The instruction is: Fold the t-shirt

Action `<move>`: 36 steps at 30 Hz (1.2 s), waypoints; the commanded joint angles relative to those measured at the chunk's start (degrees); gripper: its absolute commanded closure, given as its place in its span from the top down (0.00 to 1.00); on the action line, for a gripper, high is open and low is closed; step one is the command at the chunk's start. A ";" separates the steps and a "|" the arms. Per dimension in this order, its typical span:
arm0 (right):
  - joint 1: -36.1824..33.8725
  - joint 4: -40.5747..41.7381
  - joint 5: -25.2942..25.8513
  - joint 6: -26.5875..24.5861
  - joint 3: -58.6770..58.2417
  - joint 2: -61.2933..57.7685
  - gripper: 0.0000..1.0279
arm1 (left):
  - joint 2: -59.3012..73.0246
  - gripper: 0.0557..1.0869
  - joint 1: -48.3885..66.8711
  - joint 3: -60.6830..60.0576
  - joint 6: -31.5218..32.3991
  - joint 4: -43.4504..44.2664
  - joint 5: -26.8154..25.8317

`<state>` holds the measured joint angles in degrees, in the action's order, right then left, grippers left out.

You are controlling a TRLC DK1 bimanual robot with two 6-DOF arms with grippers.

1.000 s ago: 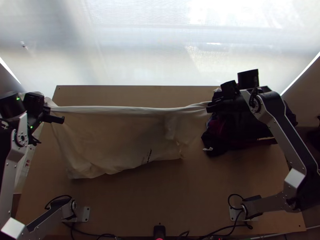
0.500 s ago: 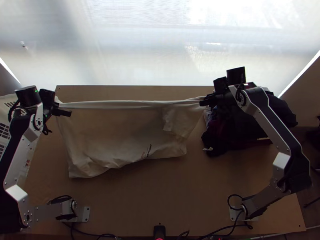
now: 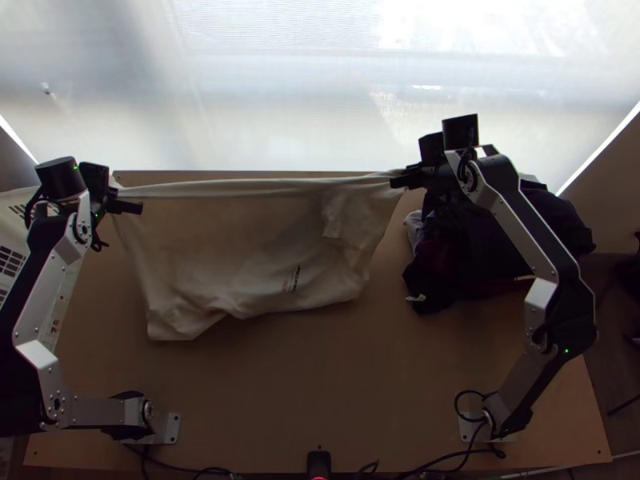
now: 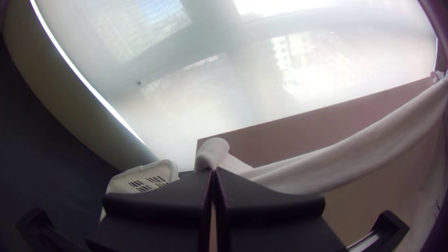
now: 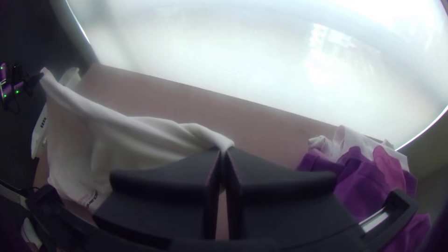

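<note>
On a clock face laid over the table in the top view, with twelve at its far edge, the left hand is at ten and the right hand at one. Both have their fingers together, clamped on the white shirt, one at each end of its far edge. That edge runs nearly straight between them, drawn into a long narrow roll of cloth; in the left wrist view a rounded bit pokes out past the fingertips.

The rest of the shirt drops from this edge toward six o'clock, wide and loosely creased, with an uneven lower hem that dips lowest at about seven on the shirt's own face. How much of it touches the table I cannot tell. Small print shows at its four o'clock side, and a crumpled patch at about two.

A bunched pile of clothes, dark and purple with some white, lies on the table at two o'clock, beside the shirt. A white basket stands between nine and ten.
</note>
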<state>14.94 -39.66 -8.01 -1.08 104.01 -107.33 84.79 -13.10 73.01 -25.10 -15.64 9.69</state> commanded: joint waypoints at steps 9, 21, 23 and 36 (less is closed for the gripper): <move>1.41 -5.78 4.41 2.75 7.70 -7.63 0.93 | 4.50 0.95 -0.43 0.20 2.78 1.31 0.59; 4.75 -16.41 4.32 -4.46 -0.21 2.39 0.95 | -19.05 0.95 1.06 -7.01 -9.44 -2.91 -6.88; 8.18 -17.38 4.32 -7.80 -6.01 5.99 0.95 | -23.80 0.95 4.31 -10.96 -14.10 -6.95 -7.23; 28.04 -17.12 4.49 -12.89 -33.78 23.04 0.90 | -38.83 0.95 8.62 -19.14 -24.64 -25.05 -7.67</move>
<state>35.22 -56.45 -3.66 -12.53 81.41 -90.98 55.22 -6.37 59.55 -43.81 -36.42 2.48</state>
